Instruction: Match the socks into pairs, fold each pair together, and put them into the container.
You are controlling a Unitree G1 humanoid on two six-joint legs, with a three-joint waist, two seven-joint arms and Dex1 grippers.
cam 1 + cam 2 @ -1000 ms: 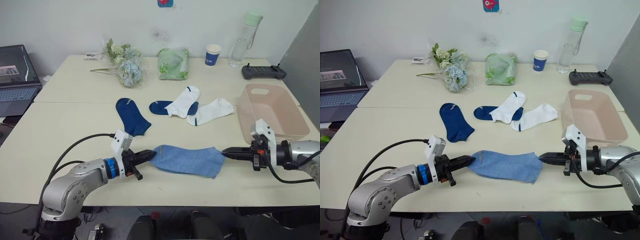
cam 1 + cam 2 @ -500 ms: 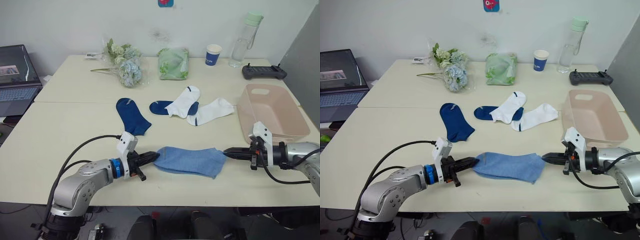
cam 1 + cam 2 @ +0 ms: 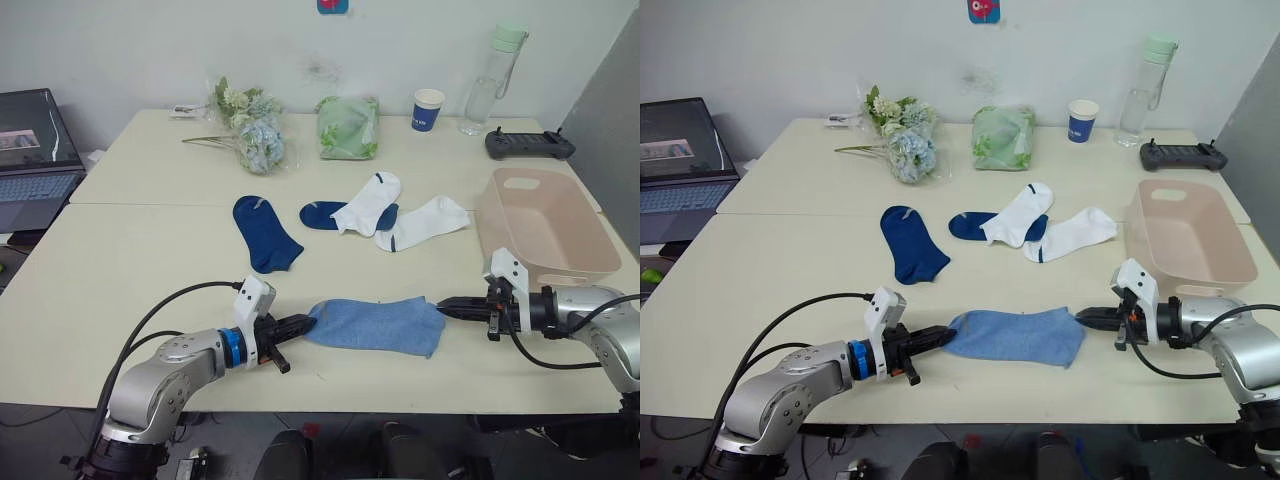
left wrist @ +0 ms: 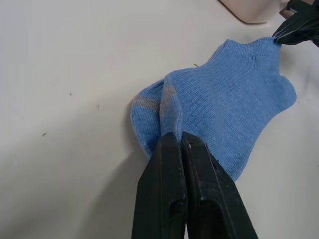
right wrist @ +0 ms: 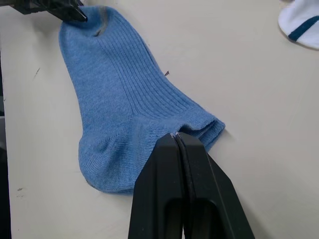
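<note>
While the light blue socks (image 3: pixel 378 325) lie stacked on the table (image 3: pixel 120 260) near the container (image 3: pixel 545 225), both the left gripper (image 3: pixel 300 323) and right gripper (image 3: pixel 448 303) clamp opposite ends; folding well probably means carrying one end squarely over the other.

Silver arms, blue rings, black cables

Two head cameras look forward and down from high up over the whole table (image 3: pixel 120 260). Each wrist camera sits very close, looking along its own fingers. All views share the light blue sock (image 3: pixel 375 324).
</note>
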